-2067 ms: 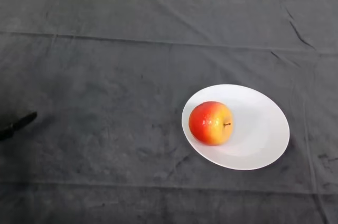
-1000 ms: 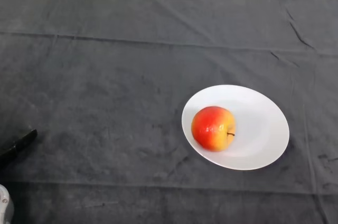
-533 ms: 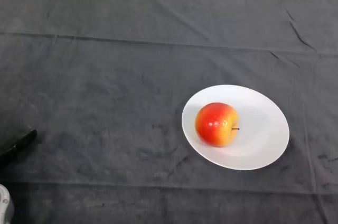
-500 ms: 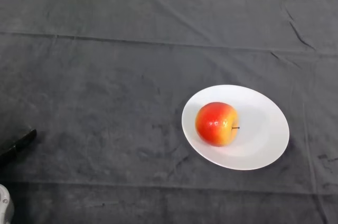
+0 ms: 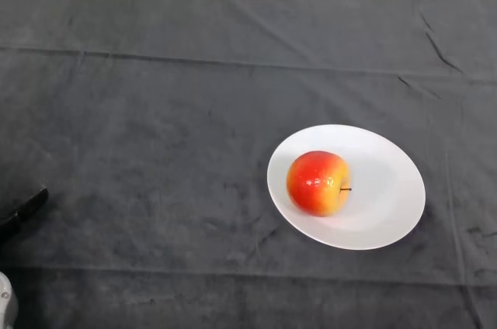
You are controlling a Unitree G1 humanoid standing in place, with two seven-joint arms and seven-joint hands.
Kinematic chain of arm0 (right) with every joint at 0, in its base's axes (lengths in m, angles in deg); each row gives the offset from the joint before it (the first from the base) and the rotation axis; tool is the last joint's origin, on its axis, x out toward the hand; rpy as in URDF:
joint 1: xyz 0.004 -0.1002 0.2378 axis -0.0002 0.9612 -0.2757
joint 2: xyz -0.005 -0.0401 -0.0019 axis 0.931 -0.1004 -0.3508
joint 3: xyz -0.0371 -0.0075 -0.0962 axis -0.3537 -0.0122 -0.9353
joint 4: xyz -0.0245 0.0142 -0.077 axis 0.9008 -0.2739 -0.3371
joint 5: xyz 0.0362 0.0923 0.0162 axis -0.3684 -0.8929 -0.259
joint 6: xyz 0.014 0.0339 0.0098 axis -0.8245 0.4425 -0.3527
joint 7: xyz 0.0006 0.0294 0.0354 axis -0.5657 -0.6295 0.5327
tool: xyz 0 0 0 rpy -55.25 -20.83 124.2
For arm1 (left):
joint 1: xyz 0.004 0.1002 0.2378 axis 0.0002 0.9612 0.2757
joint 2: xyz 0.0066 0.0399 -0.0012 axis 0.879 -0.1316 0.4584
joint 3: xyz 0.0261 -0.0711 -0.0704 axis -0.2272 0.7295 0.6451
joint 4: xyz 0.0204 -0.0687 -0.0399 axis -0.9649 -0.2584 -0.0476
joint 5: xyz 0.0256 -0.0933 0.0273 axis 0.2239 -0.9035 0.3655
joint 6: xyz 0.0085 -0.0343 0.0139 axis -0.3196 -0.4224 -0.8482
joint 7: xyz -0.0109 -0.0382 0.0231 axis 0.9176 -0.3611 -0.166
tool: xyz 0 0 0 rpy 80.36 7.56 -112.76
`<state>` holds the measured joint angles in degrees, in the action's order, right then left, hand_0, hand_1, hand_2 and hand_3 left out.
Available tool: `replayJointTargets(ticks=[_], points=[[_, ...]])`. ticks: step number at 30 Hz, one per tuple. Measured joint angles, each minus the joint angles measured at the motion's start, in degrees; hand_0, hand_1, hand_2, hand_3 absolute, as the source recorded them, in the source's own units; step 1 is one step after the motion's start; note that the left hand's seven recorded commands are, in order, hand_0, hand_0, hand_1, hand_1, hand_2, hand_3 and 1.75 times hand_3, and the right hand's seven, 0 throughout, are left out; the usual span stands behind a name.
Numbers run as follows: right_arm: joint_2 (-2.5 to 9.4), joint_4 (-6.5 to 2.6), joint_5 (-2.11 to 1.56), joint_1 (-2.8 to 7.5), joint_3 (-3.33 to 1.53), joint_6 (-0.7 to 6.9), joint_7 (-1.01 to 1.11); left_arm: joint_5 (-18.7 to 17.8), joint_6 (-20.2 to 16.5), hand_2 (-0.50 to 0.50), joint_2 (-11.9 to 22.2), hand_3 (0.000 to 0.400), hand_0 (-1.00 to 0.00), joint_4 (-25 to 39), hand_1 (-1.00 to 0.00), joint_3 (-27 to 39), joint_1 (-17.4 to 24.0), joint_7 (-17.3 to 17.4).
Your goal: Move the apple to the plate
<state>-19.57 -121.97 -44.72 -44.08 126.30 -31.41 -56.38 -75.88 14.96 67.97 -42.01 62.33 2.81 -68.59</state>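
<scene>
Your left hand point(image 5: 23, 210) barely shows, at nine o'clock. Only one black fingertip pokes in. Silver-grey arm point(image 5: 5, 307) sits at seven o'clock.

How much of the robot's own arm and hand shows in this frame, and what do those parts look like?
Very little. At the left edge a slim black tip of the left hand pokes in, matte and tapered. At the bottom left corner sits a rounded silver-grey piece of the arm with a small dark dot. No markings are readable.

Creased dark cloth point(image 5: 171, 112) over table.

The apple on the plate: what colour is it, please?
Red shading to yellow-orange, in the head view: apple.
</scene>
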Motion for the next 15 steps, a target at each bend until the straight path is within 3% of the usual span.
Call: replayJointTargets(ticks=[15], points=[[0.0,0.0,0.02,0.0,0.01,0.0,0.0,1.1,0.0,0.0,0.0,0.0,0.0,0.0,0.0,0.3,0.0,0.0]])
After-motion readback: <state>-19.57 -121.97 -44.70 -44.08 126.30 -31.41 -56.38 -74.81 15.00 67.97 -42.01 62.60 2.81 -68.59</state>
